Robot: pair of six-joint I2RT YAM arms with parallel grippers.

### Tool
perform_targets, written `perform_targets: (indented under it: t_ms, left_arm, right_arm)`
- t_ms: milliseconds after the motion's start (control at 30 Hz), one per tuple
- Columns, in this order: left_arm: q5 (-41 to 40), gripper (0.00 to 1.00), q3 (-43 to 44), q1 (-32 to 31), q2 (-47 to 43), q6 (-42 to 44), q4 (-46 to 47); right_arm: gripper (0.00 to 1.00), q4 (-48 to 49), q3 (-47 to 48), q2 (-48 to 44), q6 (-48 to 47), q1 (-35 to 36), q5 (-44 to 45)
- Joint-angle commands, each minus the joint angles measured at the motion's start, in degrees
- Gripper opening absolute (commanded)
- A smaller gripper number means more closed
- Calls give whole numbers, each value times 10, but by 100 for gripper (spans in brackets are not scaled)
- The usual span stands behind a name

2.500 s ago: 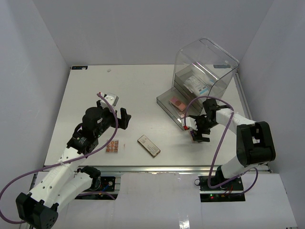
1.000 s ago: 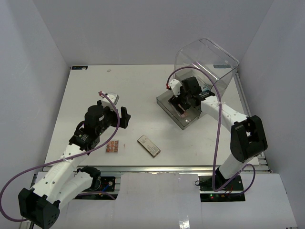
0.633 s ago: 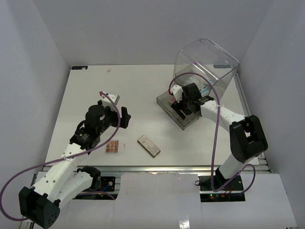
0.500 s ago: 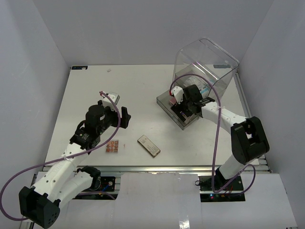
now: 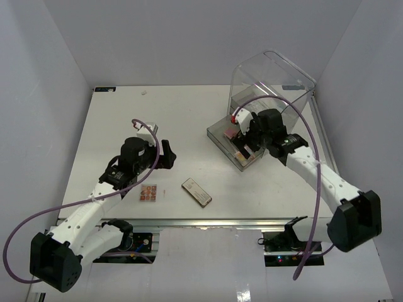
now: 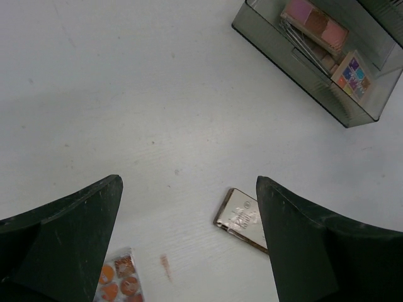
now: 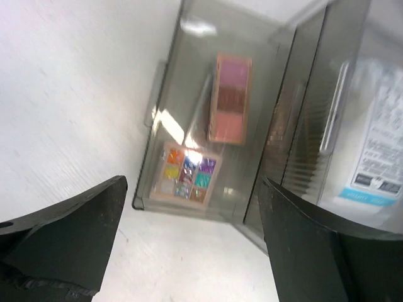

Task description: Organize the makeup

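Enclosing grey walls [image 5: 189, 38], white table [image 5: 182, 119], makeup [image 5: 196, 192]

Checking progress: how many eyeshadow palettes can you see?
3. A pink palette and a multicolour palette lie in the open drawer; an orange palette lies on the table by the compact. Others may be hidden in the box.

Makeup partly in the drawer, partly loose on the table.
In the top view the box [image 5: 277, 82] stood at upper right on the table [image 5: 189, 113], its drawer [image 5: 221, 141] pulled out toward lower left. In the drawer lay a long palette [image 7: 230, 98] and, nearer its front, a grid palette [image 7: 185, 175]. A packet [image 7: 378, 151] lay inside the box. At lower centre lay the compact [image 5: 196, 192], with a loose palette [image 5: 148, 193] to its left, apart.
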Motion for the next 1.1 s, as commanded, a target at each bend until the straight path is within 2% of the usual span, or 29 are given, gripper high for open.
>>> perform_targets:
  t_ms: [0, 67, 133, 267, 433, 700, 1067]
  left_arm:
    - [28, 98, 28, 1, 31, -171, -58]
    - [49, 98, 25, -1, 42, -249, -74]
    - [41, 98, 25, -24, 54, -313, -90]
    - [-28, 98, 65, -93, 127, -450, -190]
    - [-62, 98, 149, -172, 252, -575, -286]
    - [-69, 98, 180, -210, 348, -657, -314]
    - [-63, 98, 246, -216, 467, -652, -311]
  right_arm:
    - [90, 2, -80, -103, -38, -32, -155]
    - [90, 9, -116, -124, -41, -47, -222]
    - [90, 34, -141, -147, -34, -63, -253]
    - [90, 63, -175, -168, -20, -107, -295]
    - [90, 60, -183, -187, -15, -130, -278]
    - [90, 66, -193, -220, -15, -141, -272]
    - [90, 65, -195, -228, -20, -148, -268]
